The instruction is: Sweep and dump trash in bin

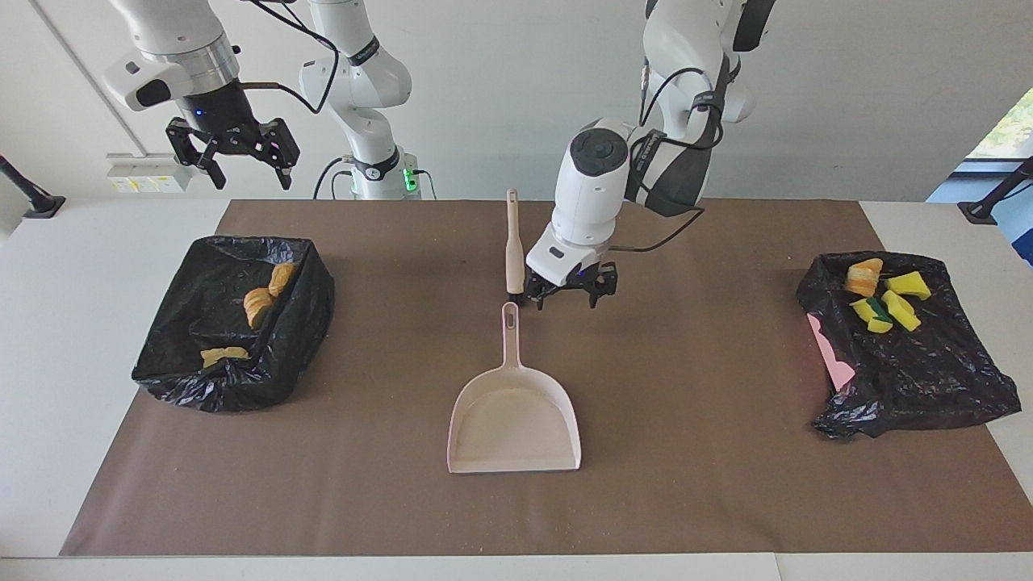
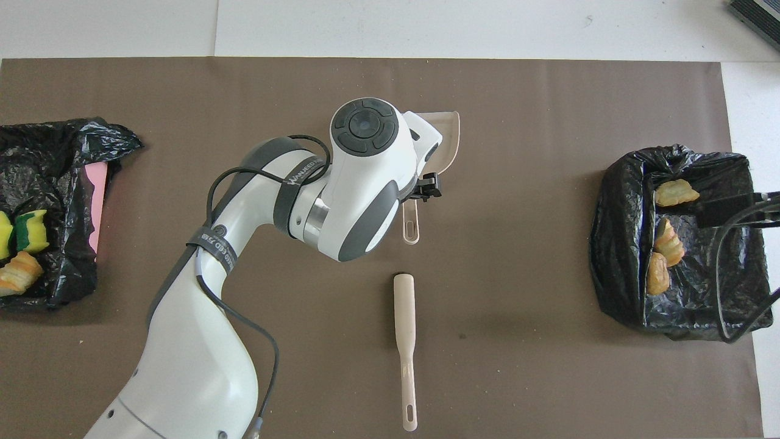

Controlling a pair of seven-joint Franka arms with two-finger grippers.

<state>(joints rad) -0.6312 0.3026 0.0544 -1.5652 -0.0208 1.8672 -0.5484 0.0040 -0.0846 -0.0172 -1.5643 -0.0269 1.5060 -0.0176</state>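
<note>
The left hand (image 1: 570, 295) hung wide and empty above the dustpan (image 1: 515, 420) handle, the right hand (image 1: 232, 153) waited wide, and the trash (image 1: 260, 303) lay in both black-lined bins (image 1: 274, 363).

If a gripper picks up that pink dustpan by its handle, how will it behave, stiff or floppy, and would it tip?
The dustpan looks like thin moulded plastic, so probably stiff and light for its size. Its wide scoop sits well away from the slim handle, so a grip near the handle's end would likely let the scoop sag downward. Lying flat on the brown mat, it should slide rather than roll if pushed.
</note>
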